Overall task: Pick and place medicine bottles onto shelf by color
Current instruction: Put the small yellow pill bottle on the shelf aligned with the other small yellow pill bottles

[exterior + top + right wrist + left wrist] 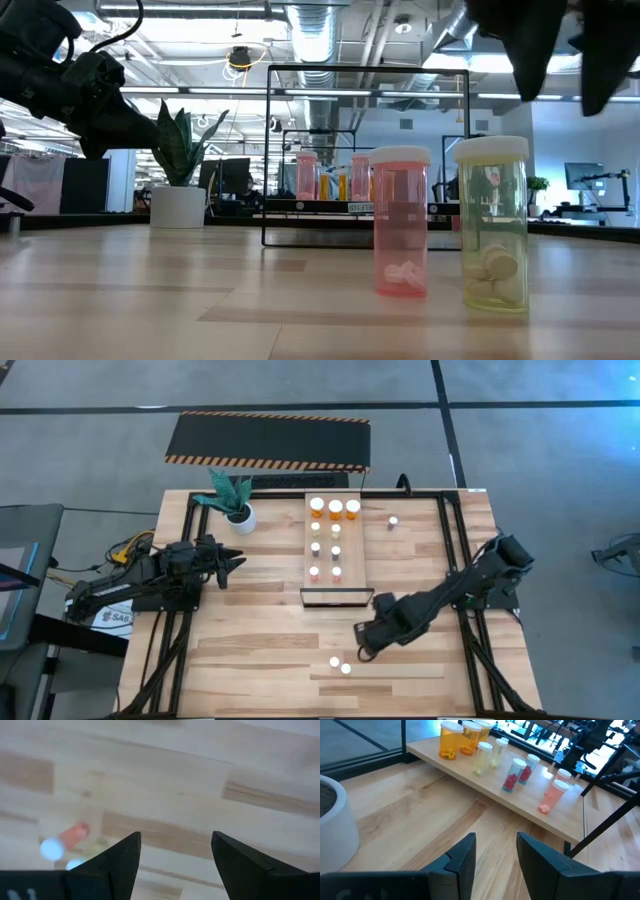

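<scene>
At the near edge of the plank tabletop [260, 660], two small white-capped bottles are seen standing upright just beside each other and apart from everything else: a pink translucent bottle [401, 222] and a yellowish translucent bottle [492, 224], each with tablets at the bottom. Above and slightly behind them the right gripper [362, 641] is held clear of the table, its two dark fingers [116, 860] parted with nothing between them; both bottles are visible beyond the fingers in the right wrist view, untouched. Further back, the long pale wood shelf [352, 555] with a dark frame at its near short end is laid along the table's middle. On it, small bottles are arranged in two rows, pink and blue ones nearest the frame, yellowish ones behind, and three larger orange bottles [334, 509] at the far end. To the left of the shelf, the left gripper [236, 563] is positioned above the table and well apart from it, fingers [462, 857] slightly apart and empty, pointed towards the shelf. One lone small bottle [393, 520] is noted on the table right of the shelf's far end. A white pot with a green plant [238, 510] stands at the far left.
</scene>
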Available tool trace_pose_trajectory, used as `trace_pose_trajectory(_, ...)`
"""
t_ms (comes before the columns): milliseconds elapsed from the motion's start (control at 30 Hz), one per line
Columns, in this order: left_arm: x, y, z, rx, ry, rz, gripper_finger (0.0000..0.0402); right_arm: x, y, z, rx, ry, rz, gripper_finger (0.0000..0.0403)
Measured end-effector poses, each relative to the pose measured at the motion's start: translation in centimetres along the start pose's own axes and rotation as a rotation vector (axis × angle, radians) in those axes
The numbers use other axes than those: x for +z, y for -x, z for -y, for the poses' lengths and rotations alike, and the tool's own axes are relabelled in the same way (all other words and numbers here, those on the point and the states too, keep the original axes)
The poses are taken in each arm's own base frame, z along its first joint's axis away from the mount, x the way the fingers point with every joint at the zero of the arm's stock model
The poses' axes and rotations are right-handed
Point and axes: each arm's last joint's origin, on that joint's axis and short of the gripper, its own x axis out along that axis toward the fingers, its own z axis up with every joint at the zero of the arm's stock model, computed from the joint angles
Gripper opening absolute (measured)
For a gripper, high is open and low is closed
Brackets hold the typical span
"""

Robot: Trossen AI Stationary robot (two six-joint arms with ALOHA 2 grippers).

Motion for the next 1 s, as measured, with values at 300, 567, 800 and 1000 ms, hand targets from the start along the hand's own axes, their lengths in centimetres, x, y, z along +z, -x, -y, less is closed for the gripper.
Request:
trace_pose_trajectory(300, 0.0, 0.0, 0.0, 0.000, 0.000, 0.000, 0.0128, -4.0, -0.5, -4.2, 0.063, 0.315, 0.005, 0.0264)
trace_pose_trajectory(567, 0.0, 0.0, 0.0, 0.000, 0.000, -0.001, 0.0128, -7.2, -2.3, -7.0, 0.126, 0.513, -0.007, 0.0264)
trace_pose_trajectory(800, 0.0, 0.0, 0.0, 0.000, 0.000, -0.001, 0.0128, -8.6, -3.8, -8.6, 0.166, 0.648, -0.011, 0.0264)
trace_pose_trajectory(1000, 0.0, 0.0, 0.0, 0.000, 0.000, -0.001, 0.0128, -8.3, -4.7, -8.9, 0.142, 0.658, -0.006, 0.0264)
